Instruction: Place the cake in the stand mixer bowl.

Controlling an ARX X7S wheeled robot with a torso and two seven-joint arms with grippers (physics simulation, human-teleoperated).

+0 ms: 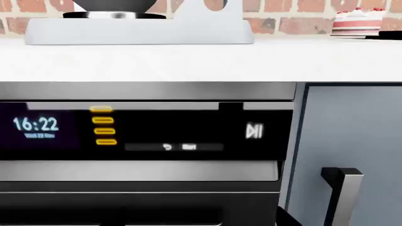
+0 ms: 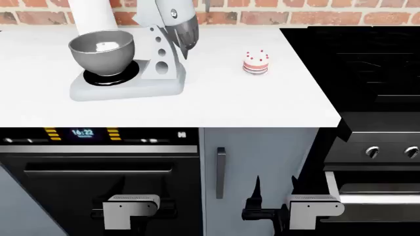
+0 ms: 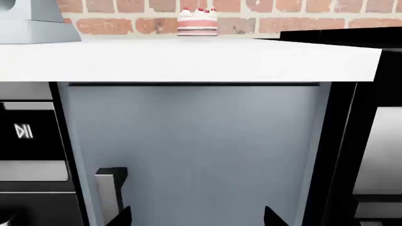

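Left wrist: one bowl [image 1: 113,5] on the surface [image 1: 201,59], one cake [image 1: 358,21] far aside; gripper state unclear. Head: cake [image 2: 256,62] sits beside one mixer [image 2: 161,54]; right gripper [image 2: 274,189] spread wide, empty. Right wrist: one cake [image 3: 197,21], near the wall.

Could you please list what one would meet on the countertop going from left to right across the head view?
stand mixer bowl → stand mixer column → cake → black cooktop
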